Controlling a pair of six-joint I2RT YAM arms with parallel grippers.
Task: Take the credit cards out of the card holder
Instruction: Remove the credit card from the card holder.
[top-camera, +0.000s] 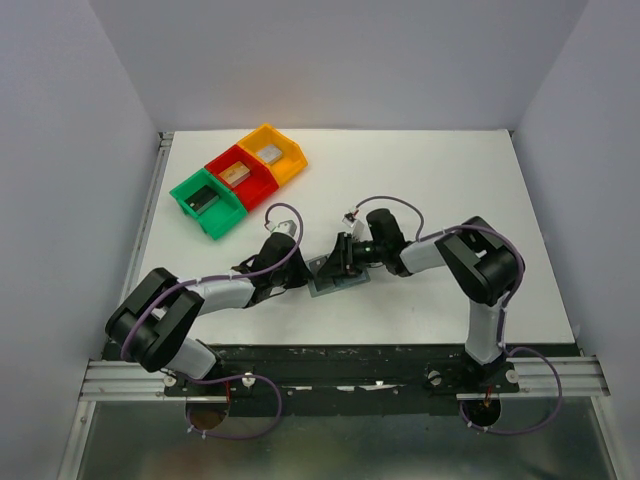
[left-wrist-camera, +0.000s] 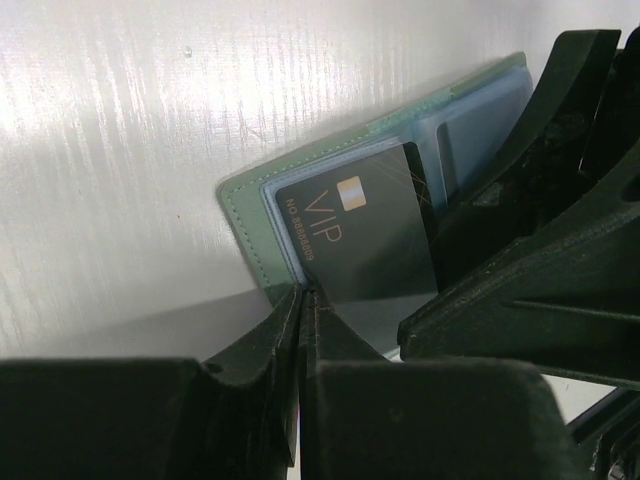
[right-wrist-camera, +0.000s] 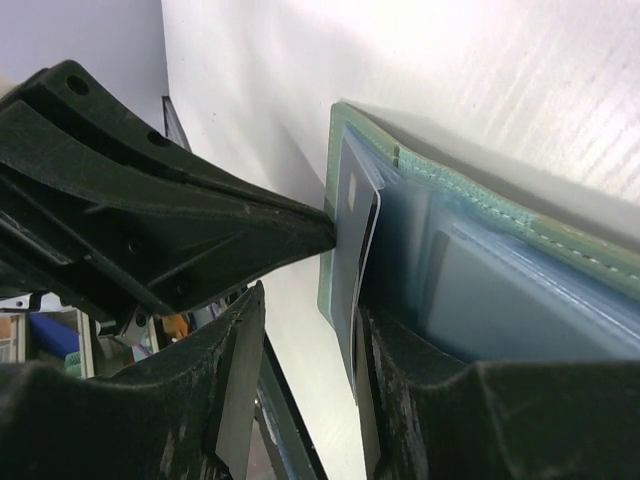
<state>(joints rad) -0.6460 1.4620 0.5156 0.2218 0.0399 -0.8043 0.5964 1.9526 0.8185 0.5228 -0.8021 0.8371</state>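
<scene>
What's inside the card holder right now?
A black VIP card sits in one panel of the card holder. The other panel shows pale blue pockets; whether they hold cards is unclear. Anything beneath the black card is covered.

The top camera hangs above and behind my bases, looking down from far off over the whole white desk (top-camera: 440, 180). My left wrist camera sits very close, looking along my left jaws over the desk at the open card holder (left-wrist-camera: 243, 215). My right wrist camera, just as close, looks past my right jaws at it from the opposite side. All three views share that card holder.
</scene>
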